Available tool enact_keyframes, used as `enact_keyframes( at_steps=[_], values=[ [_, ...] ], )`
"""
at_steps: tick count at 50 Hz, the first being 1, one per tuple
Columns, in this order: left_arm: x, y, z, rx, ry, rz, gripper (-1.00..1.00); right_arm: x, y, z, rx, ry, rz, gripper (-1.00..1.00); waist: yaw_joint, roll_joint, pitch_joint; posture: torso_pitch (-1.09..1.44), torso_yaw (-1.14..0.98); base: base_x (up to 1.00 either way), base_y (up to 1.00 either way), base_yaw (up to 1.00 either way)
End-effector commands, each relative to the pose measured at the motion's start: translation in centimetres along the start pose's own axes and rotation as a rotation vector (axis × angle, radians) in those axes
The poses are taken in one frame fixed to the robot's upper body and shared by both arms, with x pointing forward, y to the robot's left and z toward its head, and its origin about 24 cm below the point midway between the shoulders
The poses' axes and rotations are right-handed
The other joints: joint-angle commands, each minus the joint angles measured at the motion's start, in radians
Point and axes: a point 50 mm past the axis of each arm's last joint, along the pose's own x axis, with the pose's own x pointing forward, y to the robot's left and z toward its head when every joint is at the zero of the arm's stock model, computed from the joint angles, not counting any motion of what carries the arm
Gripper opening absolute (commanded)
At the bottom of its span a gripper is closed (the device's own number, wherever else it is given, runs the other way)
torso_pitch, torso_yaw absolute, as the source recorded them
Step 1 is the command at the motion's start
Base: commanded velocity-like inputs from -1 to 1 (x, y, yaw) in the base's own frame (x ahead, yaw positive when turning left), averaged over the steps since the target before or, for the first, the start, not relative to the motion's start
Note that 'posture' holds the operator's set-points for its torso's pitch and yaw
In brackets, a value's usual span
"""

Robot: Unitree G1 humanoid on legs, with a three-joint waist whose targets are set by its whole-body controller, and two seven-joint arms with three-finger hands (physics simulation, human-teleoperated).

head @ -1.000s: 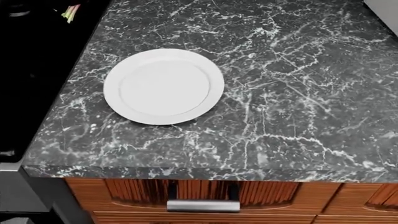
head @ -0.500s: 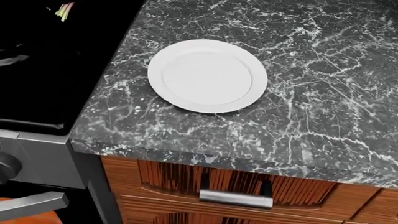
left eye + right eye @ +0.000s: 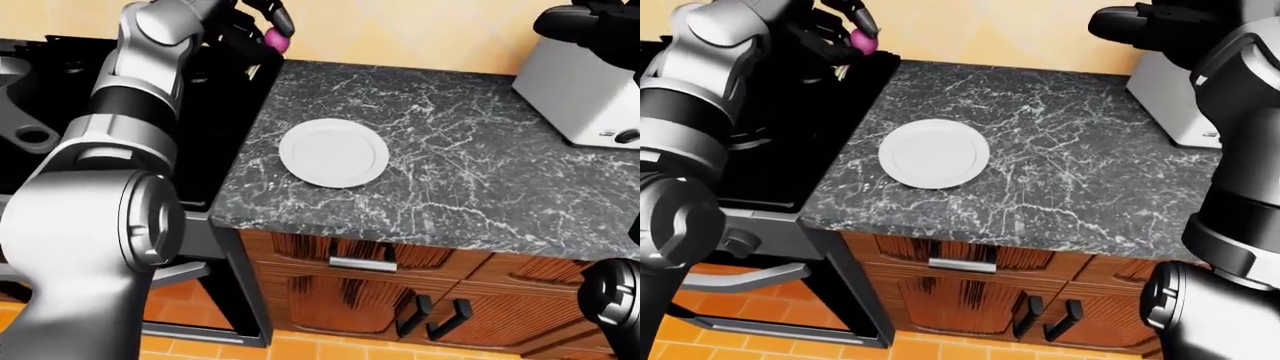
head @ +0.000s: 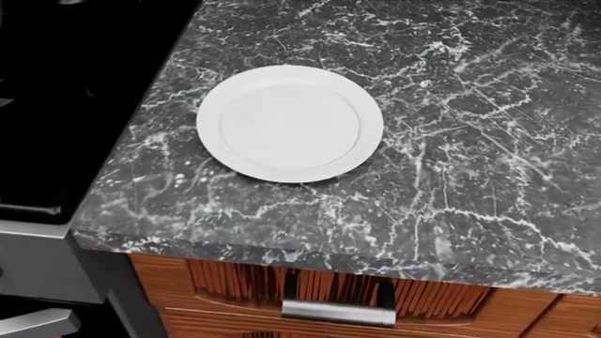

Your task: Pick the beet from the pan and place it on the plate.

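Beet (image 3: pixel 273 39): lifted, clasped in left hand (image 3: pixel 262 22), up-left of plate (image 4: pixel 289 122).
Plate: bare.
Remaining: carry, place.
Right hand (image 3: pixel 1130 22): grip state cannot tell.

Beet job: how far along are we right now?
Pick looks done: the left hand is closed round the beet, raised over the stove's edge. In hand: carrying it across. Left: setting it on the plate, which is bare on the counter.

Left arm reaching up toward the eye views' top left, left hand (image 3: pixel 262 26) closing its dark fingers (image 3: pixel 862 21) around something pink, right arm bending upward at right, right hand (image 3: pixel 1130 24) hanging raised
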Motion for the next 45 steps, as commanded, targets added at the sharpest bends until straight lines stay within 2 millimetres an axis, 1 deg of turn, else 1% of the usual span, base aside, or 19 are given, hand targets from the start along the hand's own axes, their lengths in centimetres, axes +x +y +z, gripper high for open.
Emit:
enact_keyframes(
  at_steps=[1, 3, 7, 22, 26, 31, 45],
  values=[
    [-0.3, 1.8, 2.9, 0.035, -0.108, 0.059, -0.24, -0.4, 0.1, 2.1, 0.000, -0.092, 0.005, 1.00, 0.001, -0.005, -0.033, 0.00, 0.00, 0.00, 0.00, 0.00],
    [-0.3, 1.7, 3.4, 0.041, -0.127, 0.048, -0.23, -0.4, 0.1, 2.1, -0.001, -0.093, 0.005, 1.00, 0.001, -0.006, -0.032, 0.00, 0.00, 0.00, 0.00, 0.00],
    [-0.2, 1.6, 3.9, 0.049, -0.150, 0.032, -0.23, -0.4, 0.0, 2.1, 0.001, -0.093, 0.005, 1.00, 0.002, -0.009, -0.030, 0.00, 0.00, 0.00, 0.00, 0.00],
    [0.3, 0.2, 4.7, 0.071, -0.199, -0.032, -0.22, -0.3, 0.0, 2.1, 0.002, -0.094, 0.005, 1.00, 0.006, -0.018, -0.026, 0.00, 0.00, 0.00, 0.00, 0.00],
    [0.4, 0.0, 5.1, 0.090, -0.213, -0.047, -0.22, -0.2, 0.1, 1.7, -0.001, -0.089, 0.009, 1.00, 0.007, -0.020, -0.026, 0.00, 0.00, 0.00, 0.00, 0.00],
    [0.6, -0.7, 5.0, 0.096, -0.223, -0.064, -0.22, -0.3, 0.2, 1.8, -0.002, -0.088, 0.009, 1.00, 0.008, -0.022, -0.027, 0.00, 0.00, 0.00, 0.00, 0.00],
    [0.8, -1.8, 4.5, 0.106, -0.225, -0.099, -0.22, -0.3, 0.1, 1.9, -0.003, -0.090, 0.008, 1.00, 0.009, -0.022, -0.029, 0.00, 0.00, 0.00, 0.00, 0.00]
  ],
)
